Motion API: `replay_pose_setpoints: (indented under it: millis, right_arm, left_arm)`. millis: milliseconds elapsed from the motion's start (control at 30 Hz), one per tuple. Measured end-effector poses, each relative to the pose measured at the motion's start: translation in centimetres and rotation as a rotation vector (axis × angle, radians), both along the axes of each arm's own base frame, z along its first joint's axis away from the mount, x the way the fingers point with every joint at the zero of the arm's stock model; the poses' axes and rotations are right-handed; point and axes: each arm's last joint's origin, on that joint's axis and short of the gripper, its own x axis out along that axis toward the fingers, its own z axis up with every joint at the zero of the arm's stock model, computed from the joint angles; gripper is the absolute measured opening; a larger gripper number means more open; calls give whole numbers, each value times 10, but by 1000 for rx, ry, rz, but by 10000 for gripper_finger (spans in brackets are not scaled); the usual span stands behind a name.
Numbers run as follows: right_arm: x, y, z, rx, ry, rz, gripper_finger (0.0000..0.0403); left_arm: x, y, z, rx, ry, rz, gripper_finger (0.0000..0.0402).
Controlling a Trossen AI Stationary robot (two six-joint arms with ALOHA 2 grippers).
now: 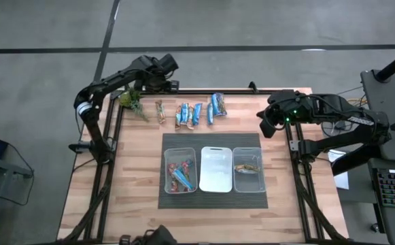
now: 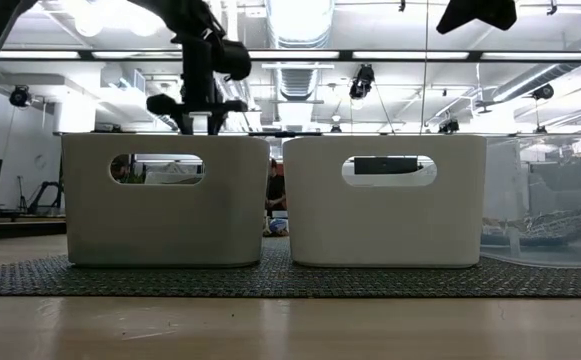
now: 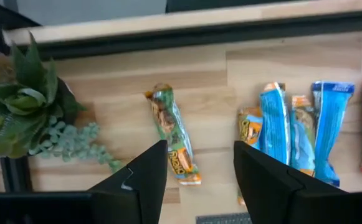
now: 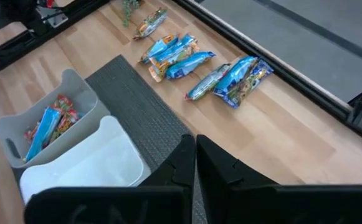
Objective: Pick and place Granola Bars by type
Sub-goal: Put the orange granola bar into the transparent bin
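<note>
Along the table's far edge the granola bars [image 1: 196,112] are laid out unsorted, so the left gripper [image 3: 196,171] is held spread above the lone brown bar [image 3: 173,135] beside the plant [image 3: 25,106], while the right gripper [image 4: 195,152], pressed together, is parked near the 3 bins [image 1: 180,169].

We see a laboratory hall — ceiling ducts [image 2: 300,70], strip lights [image 2: 100,55], grey floor [image 1: 251,24] — around a framed wooden table [image 1: 136,170].

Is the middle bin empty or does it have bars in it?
Empty: the middle bin shows only its bare white floor, no bars.
</note>
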Motion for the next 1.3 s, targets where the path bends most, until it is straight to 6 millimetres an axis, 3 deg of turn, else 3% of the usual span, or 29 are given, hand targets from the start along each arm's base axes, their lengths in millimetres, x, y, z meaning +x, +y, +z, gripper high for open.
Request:
replay_pose_setpoints:
  millis: [467,967,1300]
  right_arm:
    - [0,0,0,9,-1,8,8]
    - [0,0,-1,10,7,7,8]
    - [0,0,-1,12,6,5,8]
  left_arm:
    - [-16,17,-36,-78,-26,37,165]
    - [-24,6,-106,-191,-68,115,165]
    - [-27,3,-129,-182,-102,171,165]
